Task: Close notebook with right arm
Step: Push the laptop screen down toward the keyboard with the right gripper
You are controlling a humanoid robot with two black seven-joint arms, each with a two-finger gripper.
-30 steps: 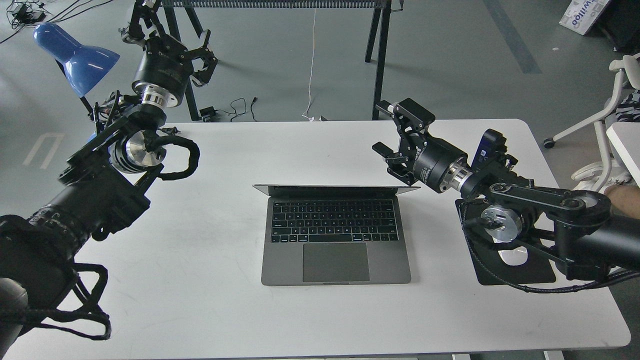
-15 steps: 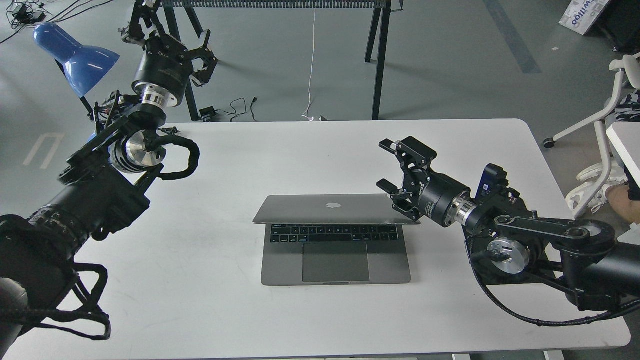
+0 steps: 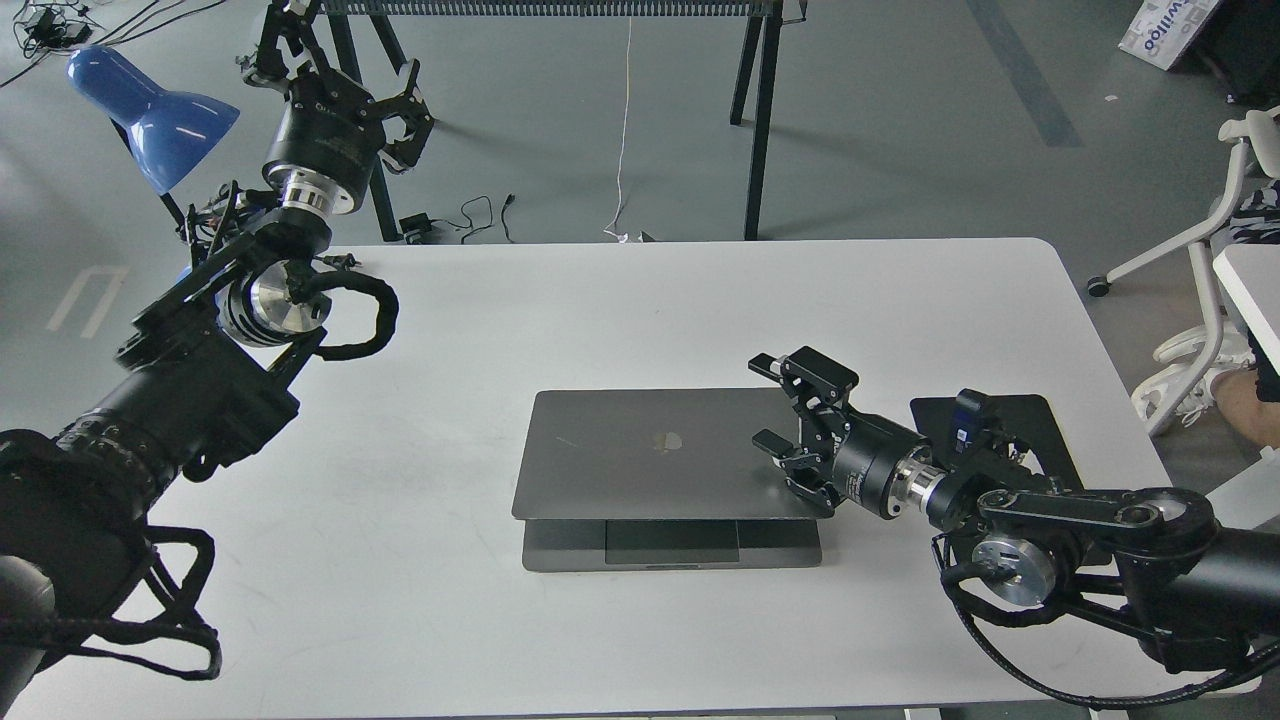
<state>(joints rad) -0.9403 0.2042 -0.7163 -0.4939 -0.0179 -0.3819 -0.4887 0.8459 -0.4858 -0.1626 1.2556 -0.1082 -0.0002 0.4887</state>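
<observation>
The space-grey notebook (image 3: 650, 455) lies in the middle of the white table (image 3: 480, 320). Its lid, with the dark apple logo, hangs low over the base, and only a strip of trackpad and palm rest shows at the front. My right gripper (image 3: 785, 425) is open, with its fingers against the lid's right edge. The right arm (image 3: 1050, 510) reaches in low from the right with the blue module near its wrist. My left gripper (image 3: 345, 85) is open and empty, raised beyond the table's far left corner.
A flat black mouse pad (image 3: 1010, 420) lies on the table behind my right arm. A blue desk lamp (image 3: 150, 110) stands at the far left. Black rack legs (image 3: 760, 110) and cables are on the floor behind the table. A white chair (image 3: 1220, 230) is at the right.
The right gripper has moved down and toward me, pushing the lid from half open to nearly flat over the keyboard. The keyboard is now covered. The left arm has not moved.
</observation>
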